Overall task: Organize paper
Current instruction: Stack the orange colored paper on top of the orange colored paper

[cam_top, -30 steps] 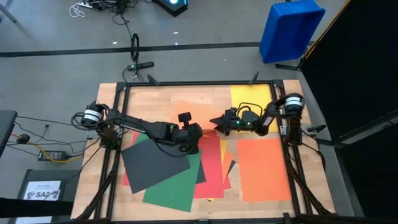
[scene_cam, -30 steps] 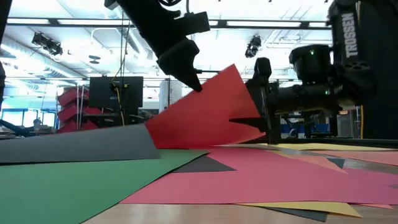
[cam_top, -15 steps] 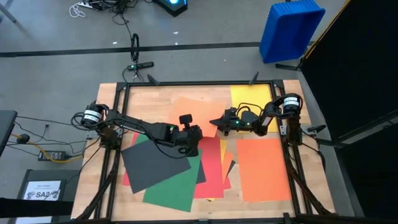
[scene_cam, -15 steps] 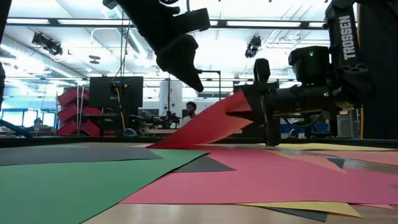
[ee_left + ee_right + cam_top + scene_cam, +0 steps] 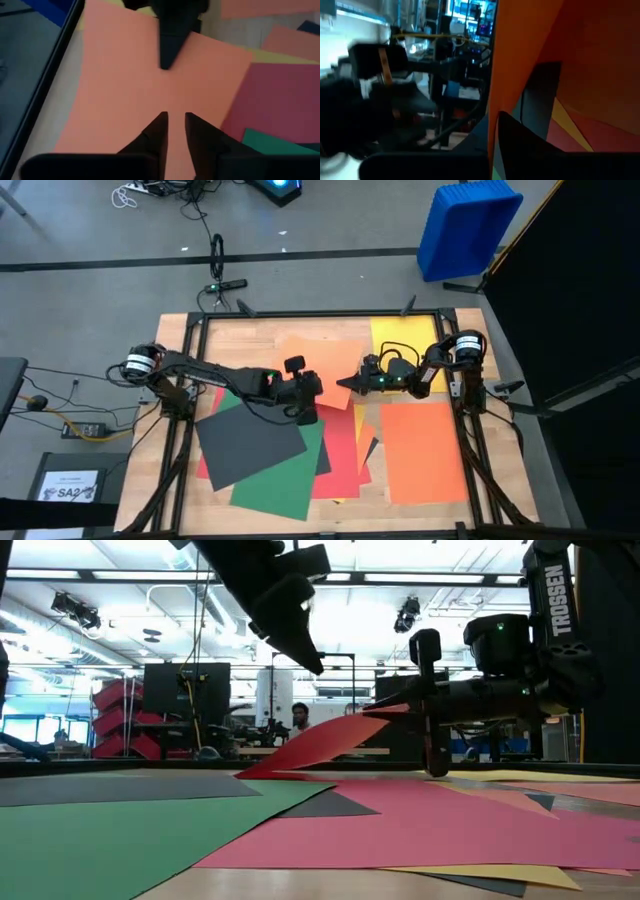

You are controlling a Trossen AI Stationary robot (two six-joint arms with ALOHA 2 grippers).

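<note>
Low view: right gripper [image 5: 432, 708] pinching a red sheet [image 5: 320, 743], its corner lifted off the pile mid-table. Left gripper [image 5: 312, 662] hangs just above, jaws a crack apart, holding nothing. Green [image 5: 285, 470] and dark [image 5: 248, 442] sheets lie near-left.

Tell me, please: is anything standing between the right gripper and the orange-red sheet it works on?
No. The right gripper is shut on the corner of the orange-red sheet, lifting it; the left gripper hangs above, apart.

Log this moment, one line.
right gripper: shut on lifted corner of thin red paper sheet | left gripper: slightly open, empty, above the sheet
</note>
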